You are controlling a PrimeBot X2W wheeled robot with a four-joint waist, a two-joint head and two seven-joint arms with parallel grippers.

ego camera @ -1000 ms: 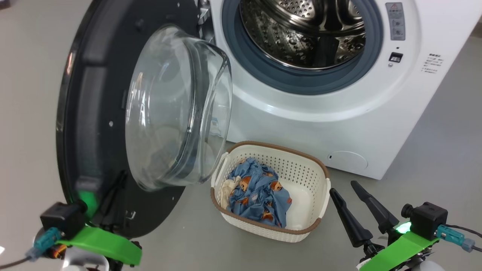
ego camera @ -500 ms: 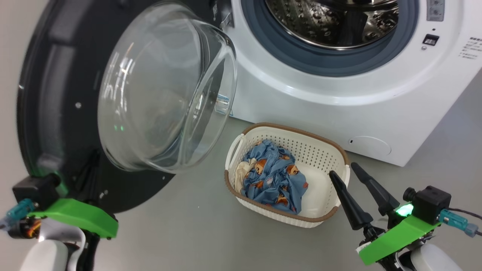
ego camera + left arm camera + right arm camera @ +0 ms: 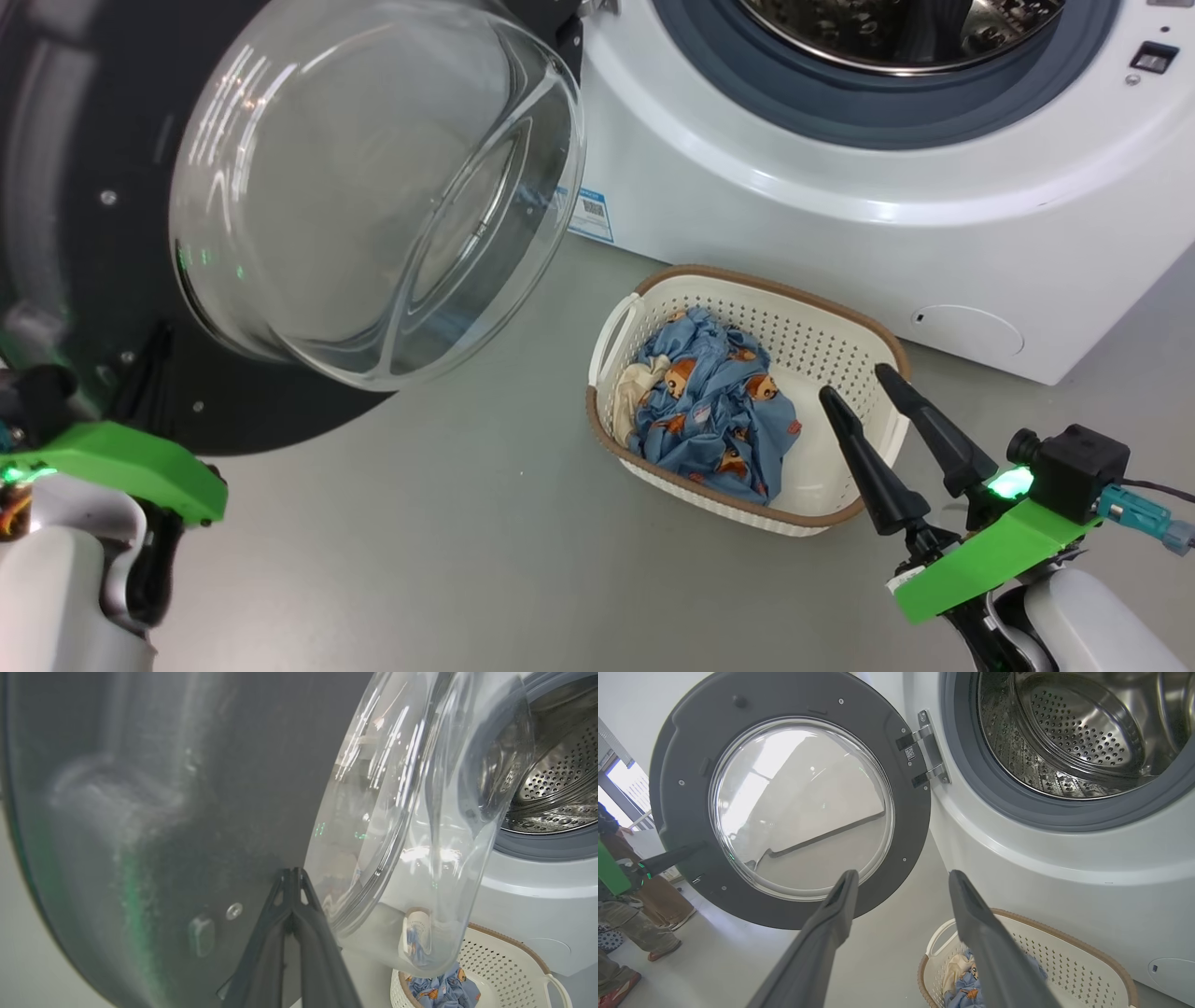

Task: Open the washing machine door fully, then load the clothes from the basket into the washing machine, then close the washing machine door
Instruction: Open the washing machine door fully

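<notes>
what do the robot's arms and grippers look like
Each arm ends in two long, tapering black fingers: the right gripper and the left gripper. Each wrist wears a bright green bracket; the right one carries a small black camera block, a glowing green light and a teal connector with a dark cable. The forearm shells are smooth and pale white.

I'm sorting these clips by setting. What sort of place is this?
Probably an indoor laundry area: a front-loading washing machine, a basket of clothes on the grey floor before it.
</notes>
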